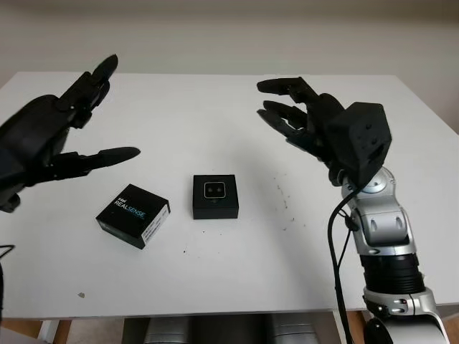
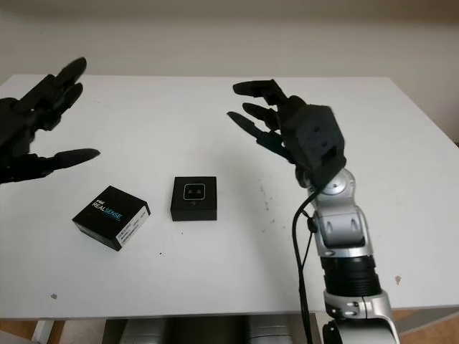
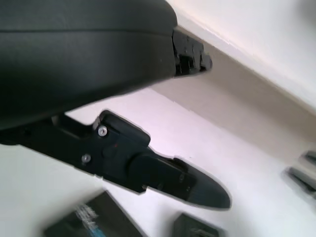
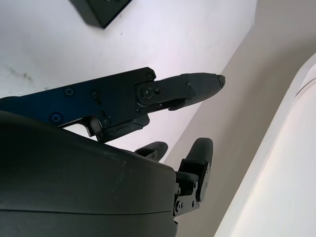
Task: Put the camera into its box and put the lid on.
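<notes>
A black square box (image 1: 215,196) sits at the middle of the white table with the small camera (image 1: 214,189) lying in it, lens side up. Its black lid (image 1: 133,215), printed "REALSENSE", lies flat on the table just left of the box, apart from it. My left hand (image 1: 115,111) hovers open above the table, up and left of the lid. On the other side, my right hand (image 1: 276,107) is raised open, up and right of the box. Neither hand touches anything. The left wrist view shows the lid (image 3: 94,222) and box (image 3: 197,229) beneath a finger.
The white table (image 1: 215,115) runs back to a pale wall, and its front edge is close below the lid. A few dark specks (image 1: 283,197) mark the surface right of the box. The right forearm rises from the bottom right.
</notes>
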